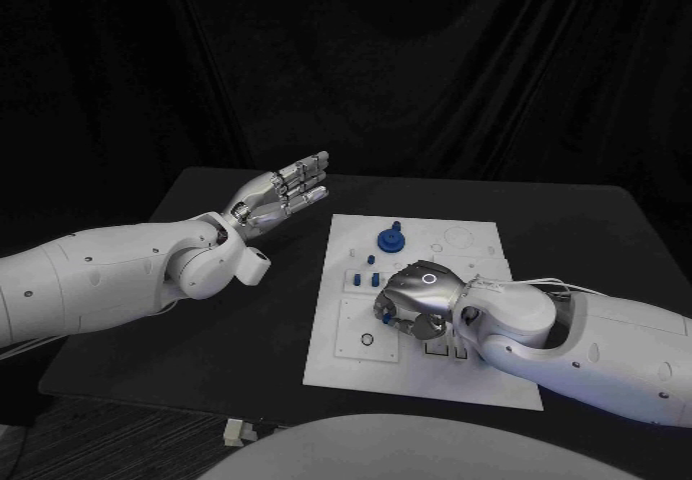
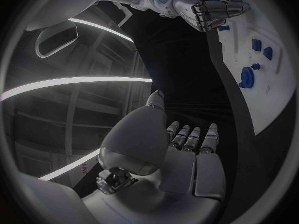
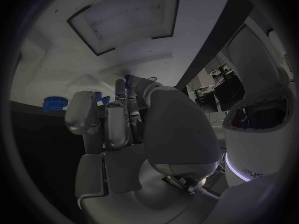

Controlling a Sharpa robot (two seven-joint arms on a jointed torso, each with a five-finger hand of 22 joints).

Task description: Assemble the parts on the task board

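Note:
The white task board [image 1: 483,240] lies in the middle of the black table. My right hand [image 1: 418,298] hovers over the board's centre with its fingers curled in. It pinches a small blue part [image 1: 387,313] at the fingertips, well above the board. The same part [image 2: 223,28] shows just under the curled right hand [image 2: 209,9] in the left wrist view. A round blue part [image 1: 389,240] stands at the board's far side, and small blue parts [image 1: 369,280] sit below it. My left hand [image 1: 286,190] is raised to the left of the board, flat, fingers straight, holding nothing.
The black table [image 1: 216,330] has bare room to the left of the board and in front of it. A black curtain hangs behind the table. A small white object [image 1: 235,431] lies on the floor past the front edge.

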